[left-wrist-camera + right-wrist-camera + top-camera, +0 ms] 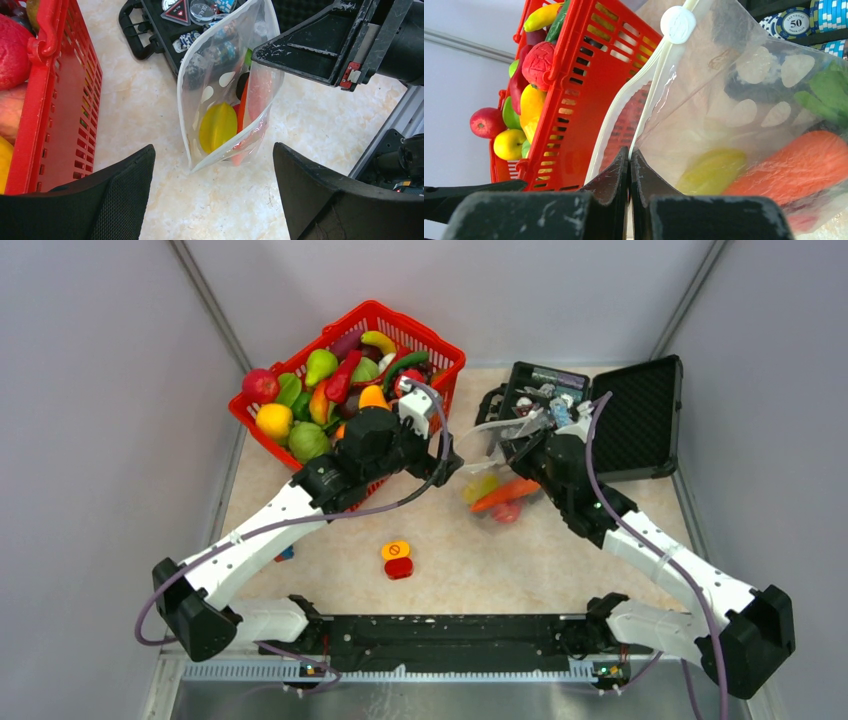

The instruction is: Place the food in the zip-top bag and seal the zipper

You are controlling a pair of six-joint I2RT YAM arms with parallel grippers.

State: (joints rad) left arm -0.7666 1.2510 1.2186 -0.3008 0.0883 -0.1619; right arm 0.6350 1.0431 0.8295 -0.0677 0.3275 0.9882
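Top external view: nearest us, both arm bases sit at the table's (pixel 560 570) near edge. Just past them, to the near left of the zip-top bag (pixel 492 488), we see a small orange-and-red button block (pixel 397 560). The bag rests mid-table with food (pixel 505 492) inside: a yellow piece, an orange carrot and something red. The left hand (pixel 447 462) hovers just left of the bag, its jaws spread wide with nothing between them. The right hand (pixel 508 445) is at the bag's far side, its jaws pressed fully together on the bag's mouth edge. Beyond the bag to the left stands a red basket (pixel 440 348) heaped with more toy fruit and vegetables. Beyond the bag to the right lies an open black case (pixel 640 425).

Left wrist view: between the wide-apart fingers (pixel 115 200) we see the bag's white-dotted face.

Right wrist view: the closed fingers (pixel 614 175) pinch the whitish zipper (pixel 624 117). Its two strips part above the grip, and a round white slider (pixel 678 24) sits at their far end.
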